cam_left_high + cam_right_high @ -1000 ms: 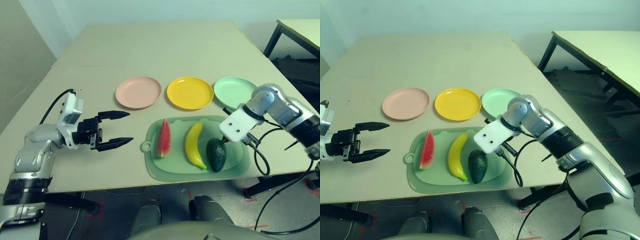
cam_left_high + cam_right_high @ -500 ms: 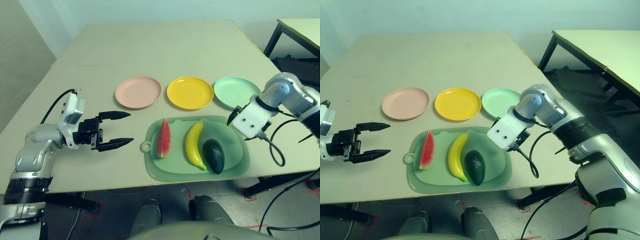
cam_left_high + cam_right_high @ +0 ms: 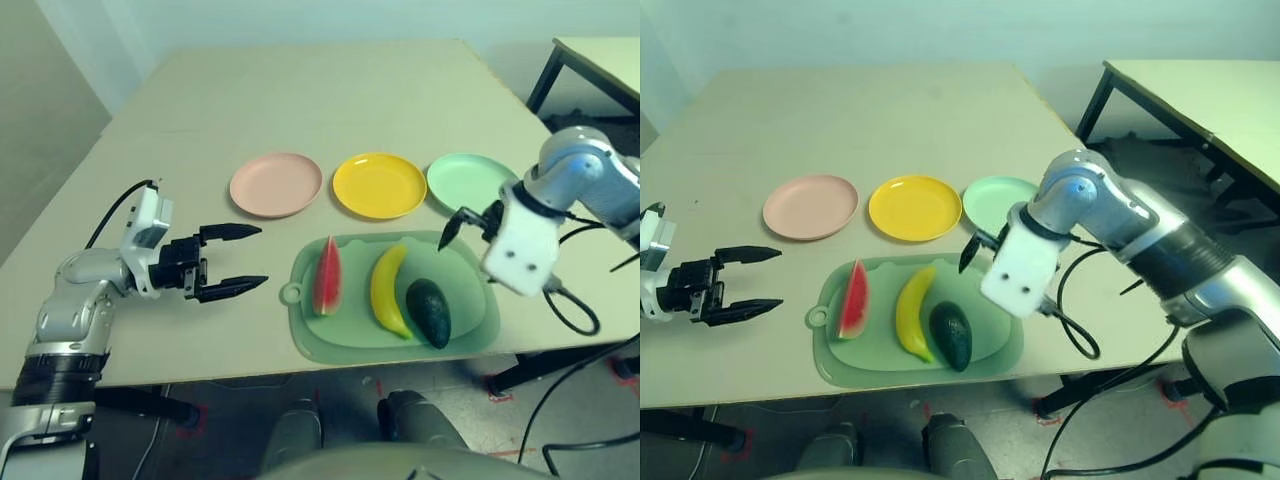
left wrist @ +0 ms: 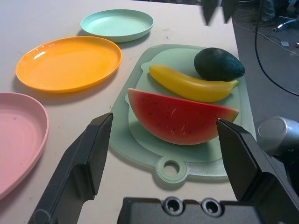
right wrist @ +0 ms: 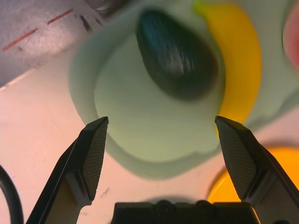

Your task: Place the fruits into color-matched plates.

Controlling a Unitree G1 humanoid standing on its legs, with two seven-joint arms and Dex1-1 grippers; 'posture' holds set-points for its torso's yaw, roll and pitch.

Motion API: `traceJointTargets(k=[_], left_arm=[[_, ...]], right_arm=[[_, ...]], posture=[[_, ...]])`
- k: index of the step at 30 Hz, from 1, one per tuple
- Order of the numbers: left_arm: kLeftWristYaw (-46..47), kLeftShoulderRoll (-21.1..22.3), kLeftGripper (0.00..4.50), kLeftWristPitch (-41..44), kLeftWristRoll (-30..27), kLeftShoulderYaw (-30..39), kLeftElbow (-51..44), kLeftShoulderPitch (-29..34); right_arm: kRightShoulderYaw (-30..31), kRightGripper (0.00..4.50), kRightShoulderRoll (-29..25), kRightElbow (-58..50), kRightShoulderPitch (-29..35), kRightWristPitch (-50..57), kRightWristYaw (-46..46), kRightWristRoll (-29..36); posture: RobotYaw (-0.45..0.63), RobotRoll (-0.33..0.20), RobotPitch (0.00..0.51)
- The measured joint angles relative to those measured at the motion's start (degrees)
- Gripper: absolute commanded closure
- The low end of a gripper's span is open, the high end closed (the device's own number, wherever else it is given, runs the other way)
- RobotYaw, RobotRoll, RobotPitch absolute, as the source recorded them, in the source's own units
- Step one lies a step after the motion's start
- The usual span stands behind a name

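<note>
Green and flat, the mat (image 3: pixel 345 346) is serving as the landmark, with the watermelon wedge (image 3: pixel 327 283), the banana (image 3: pixel 386 290) and the avocado (image 3: pixel 428 312) all lying on it, the banana in the middle. Beyond the mat's far edge, the pink plate (image 3: pixel 276 185), the yellow plate (image 3: pixel 379 186) and the mint plate (image 3: pixel 468 183) are sitting in a row, left to right. To the left of the mat, the left gripper (image 3: pixel 265 259) is hovering over the table (image 3: pixel 200 130), its forearm (image 3: pixel 66 325) reaching forward and its wrist turning the fingers toward the mat, spread wide and holding nothing. Above the mat's right side, the right gripper (image 5: pixel 162 120) is also standing wide and empty, its arm (image 3: pixel 1155 235) bending inward from the right and its fingers slanting downward.
</note>
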Motion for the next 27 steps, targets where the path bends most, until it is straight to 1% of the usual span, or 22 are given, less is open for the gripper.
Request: traceJointTargets(k=[3,7,14,18,21,27], left_arm=[[0.0,-0.2,0.00,-0.2,0.1,-0.1,0.7,-0.2],[0.0,-0.4,0.00,-0.4,0.2,-0.2,1.0,-0.3],[0.3,-0.5,0.00,-0.4,0.5,-0.2,0.9,-0.1],[1.0,-0.5,0.00,-0.4,0.4,-0.1,0.3,1.2],[1.2,-0.3,0.00,-0.3,0.3,0.0,-0.5,1.8],[1.6,0.1,0.00,-0.2,0.2,0.2,-1.0,2.6]], right_arm=[[0.0,0.02,0.5,-0.9,0.0,-0.2,0.0,-0.4],[-0.1,0.02,5.3,0.2,-0.2,-0.2,0.0,-3.9],[-0.4,0.02,10.6,5.2,-0.9,-3.1,0.0,-9.8],[-0.1,0.02,11.0,5.4,-0.8,-4.4,0.0,-10.2],[1.3,0.02,11.1,4.6,-0.8,-4.3,0.0,-10.0],[3.7,0.02,12.0,1.3,-1.8,-1.0,0.0,-7.4]], posture=[[-0.08,0.000,0.047],[-0.07,0.000,0.048],[-0.05,0.000,0.056],[-0.04,0.000,0.061],[-0.04,0.000,0.064],[-0.04,0.000,0.064]])
